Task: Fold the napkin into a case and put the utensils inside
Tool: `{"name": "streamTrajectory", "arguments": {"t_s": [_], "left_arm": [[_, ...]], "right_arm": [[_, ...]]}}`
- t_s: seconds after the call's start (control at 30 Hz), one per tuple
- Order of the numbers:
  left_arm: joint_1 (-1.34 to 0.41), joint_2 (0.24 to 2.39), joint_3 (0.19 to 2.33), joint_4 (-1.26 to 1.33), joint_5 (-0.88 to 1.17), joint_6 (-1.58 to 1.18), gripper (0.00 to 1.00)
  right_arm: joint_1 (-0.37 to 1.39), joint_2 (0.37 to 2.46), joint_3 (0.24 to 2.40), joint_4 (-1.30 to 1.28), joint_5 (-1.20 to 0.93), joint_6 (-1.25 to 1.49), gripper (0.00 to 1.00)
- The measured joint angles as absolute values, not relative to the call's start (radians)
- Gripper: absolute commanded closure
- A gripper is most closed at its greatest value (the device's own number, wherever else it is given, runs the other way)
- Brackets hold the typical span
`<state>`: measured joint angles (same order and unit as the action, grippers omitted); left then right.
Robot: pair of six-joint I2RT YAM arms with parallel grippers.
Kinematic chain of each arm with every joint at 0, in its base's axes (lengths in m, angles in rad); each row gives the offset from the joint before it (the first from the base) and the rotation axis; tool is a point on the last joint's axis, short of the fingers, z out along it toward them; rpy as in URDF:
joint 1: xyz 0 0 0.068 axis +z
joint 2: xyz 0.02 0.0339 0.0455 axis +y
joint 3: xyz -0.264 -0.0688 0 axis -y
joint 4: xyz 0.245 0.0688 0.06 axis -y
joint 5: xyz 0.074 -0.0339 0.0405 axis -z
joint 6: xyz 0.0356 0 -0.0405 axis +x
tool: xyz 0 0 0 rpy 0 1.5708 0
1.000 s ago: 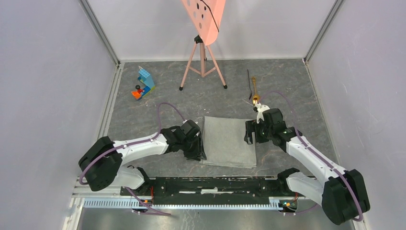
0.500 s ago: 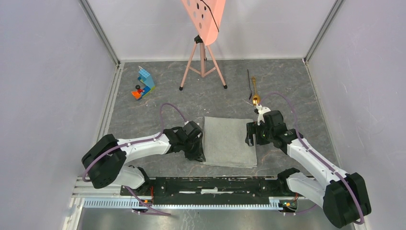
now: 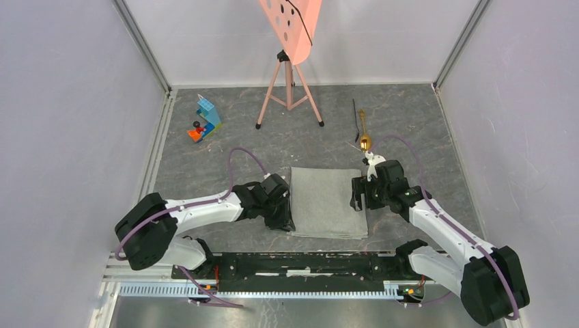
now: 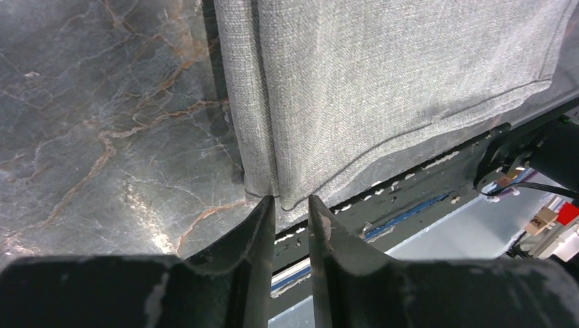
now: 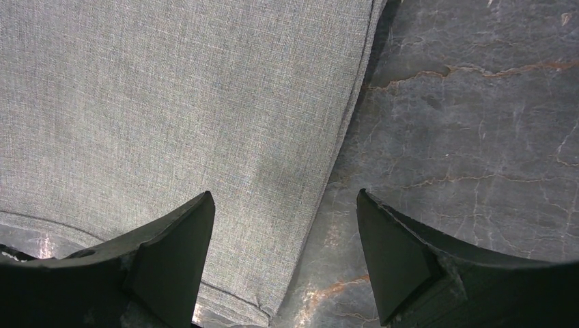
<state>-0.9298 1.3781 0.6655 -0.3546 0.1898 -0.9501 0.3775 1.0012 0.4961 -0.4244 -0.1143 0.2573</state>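
The napkin (image 3: 328, 201) lies folded flat as a light-grey rectangle of several layers between my arms; it also shows in the left wrist view (image 4: 396, 61) and the right wrist view (image 5: 171, 102). My left gripper (image 3: 285, 220) (image 4: 291, 199) has its tips at the napkin's near-left corner, jaws a narrow gap apart with nothing seen between them. My right gripper (image 3: 356, 195) (image 5: 282, 195) is wide open, one finger over the cloth and one over the table, straddling the right edge. The gold spoon (image 3: 364, 133) and the thin black utensil (image 3: 355, 117) lie behind the right gripper. No pouch shows.
A pink perforated board on a tripod (image 3: 289, 89) stands at the back centre. Blue and red toy blocks (image 3: 205, 117) lie at the back left. The black base rail (image 3: 307, 263) runs just in front of the napkin's near edge, also seen in the left wrist view (image 4: 410, 178).
The right gripper has shifted slightly towards the near side along the napkin's right edge. The left gripper has edged slightly right at the near-left corner. The napkin's edges moved a little rightward.
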Motion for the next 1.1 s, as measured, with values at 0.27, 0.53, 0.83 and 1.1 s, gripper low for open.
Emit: {"name": "streamTrajectory", "arguments": {"t_s": [0.27,0.53,0.83,1.1], "left_arm": [[-0.951,1.352,0.665,-0.357,0.19,-0.968,0.68],[-0.958,1.353,0.665,-0.358,0.184,-0.976,0.64],[-0.965,1.372,0.664,-0.36,0.175,-0.977,0.72],[-0.968,1.378,0.664,-0.361,0.162,-0.979,0.96]], "right_arm": [[0.377,1.0,0.493,-0.419,-0.115,0.258,0.18],[0.377,0.999,0.49,-0.411,-0.127,0.262,0.18],[0.377,0.994,0.479,-0.405,-0.13,0.262,0.18],[0.377,0.989,0.479,-0.405,-0.131,0.262,0.18]]}}
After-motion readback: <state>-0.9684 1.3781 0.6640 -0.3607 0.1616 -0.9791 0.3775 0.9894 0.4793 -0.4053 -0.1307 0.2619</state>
